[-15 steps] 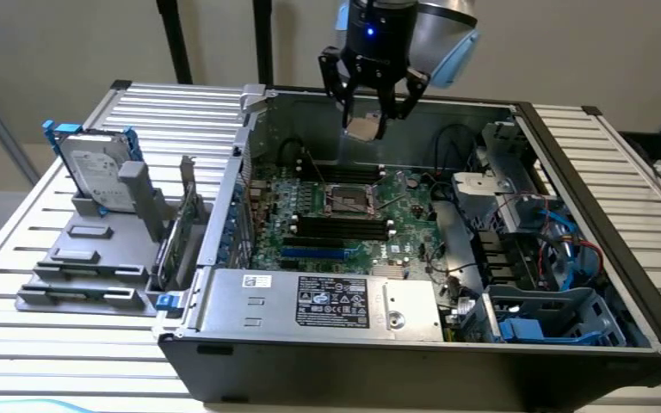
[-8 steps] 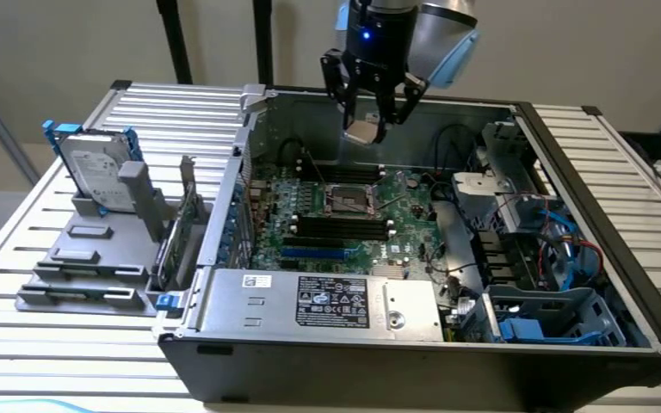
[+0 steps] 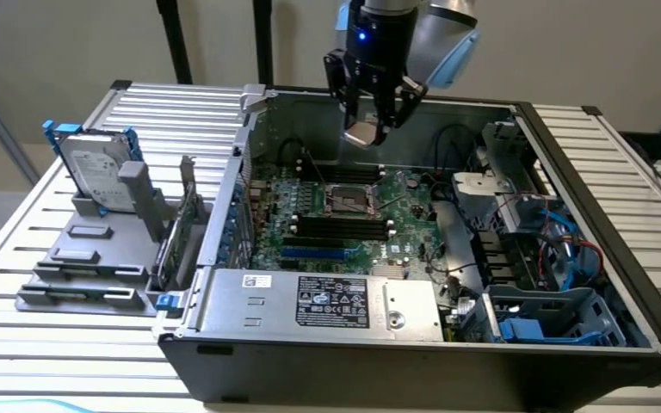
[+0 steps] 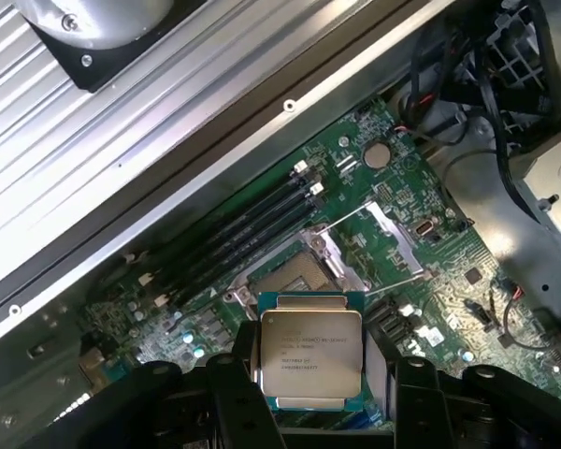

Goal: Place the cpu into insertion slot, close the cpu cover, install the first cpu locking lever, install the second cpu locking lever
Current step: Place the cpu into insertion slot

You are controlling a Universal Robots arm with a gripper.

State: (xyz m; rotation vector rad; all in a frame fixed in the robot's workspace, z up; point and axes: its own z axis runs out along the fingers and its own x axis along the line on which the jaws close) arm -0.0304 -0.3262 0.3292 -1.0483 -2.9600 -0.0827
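Observation:
My gripper (image 3: 373,119) hangs above the open computer case and is shut on the cpu (image 3: 365,133), a small pale metal square held flat between its fingers. In the wrist view the cpu (image 4: 310,348) sits between the black fingers (image 4: 236,393) of the gripper (image 4: 313,379), its printed top facing the camera. Below it, on the green board, the insertion slot (image 4: 285,276) lies uncovered, and the exterior view shows this dark square slot (image 3: 351,200) in the board's middle. The cpu cover (image 4: 391,227) stands swung open beside the slot. Two thin locking levers (image 4: 397,279) stick up, unlatched.
Long black memory slots (image 3: 342,228) run next to the socket. The case wall (image 3: 244,172), a silver power supply (image 3: 319,301), drive cages (image 3: 515,206) and blue cables (image 3: 560,249) ring the board. A hard drive (image 3: 95,172) in a grey rack stands on the slatted table at the exterior view's left.

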